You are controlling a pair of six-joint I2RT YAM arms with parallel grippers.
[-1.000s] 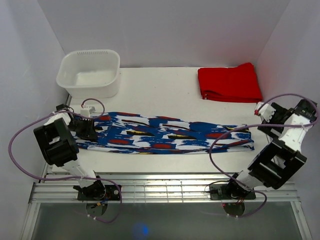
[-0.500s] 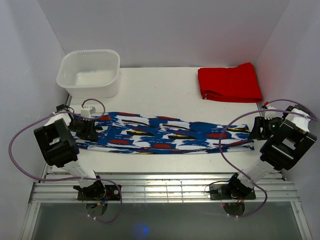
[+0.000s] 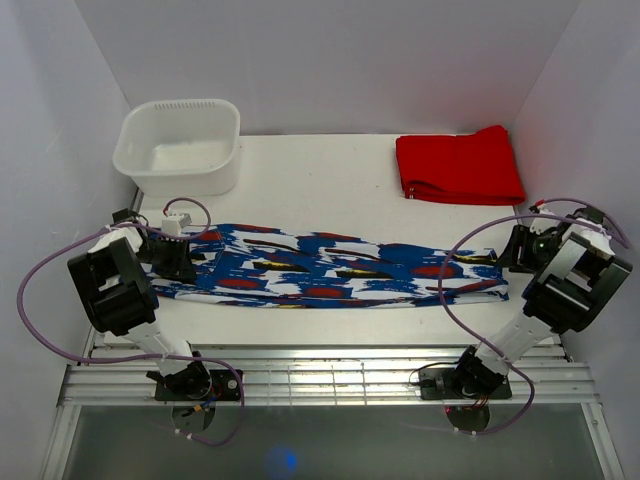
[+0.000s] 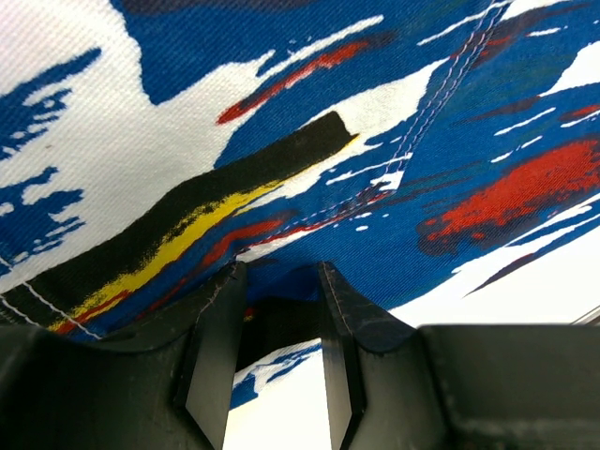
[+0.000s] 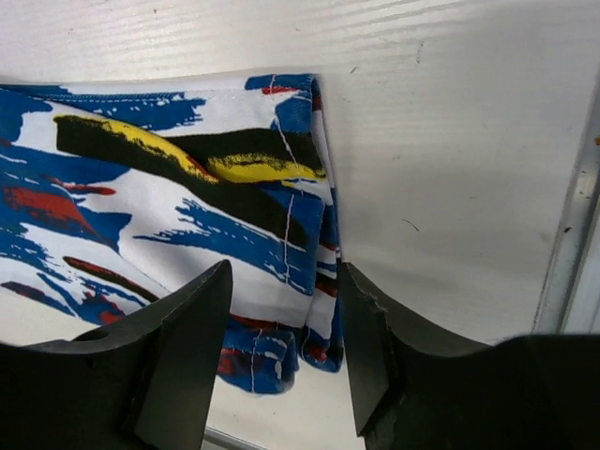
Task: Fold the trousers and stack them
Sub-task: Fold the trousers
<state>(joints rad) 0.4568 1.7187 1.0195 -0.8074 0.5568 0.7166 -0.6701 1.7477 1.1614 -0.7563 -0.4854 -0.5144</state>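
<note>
Left claw (image 4: pixel 277 281), frame left, is part open at the left end of the trousers (image 3: pixel 330 268), which lie flat across mid table (image 3: pixel 320 180). Right claw (image 5: pixel 281 274), frame right, is approx half open, straddling the right end w/o squeezing it.

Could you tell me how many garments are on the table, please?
2. The printed trousers lie stretched out across the middle of the table; the red folded garment sits at its far right corner. The white tub shows none inside.
</note>
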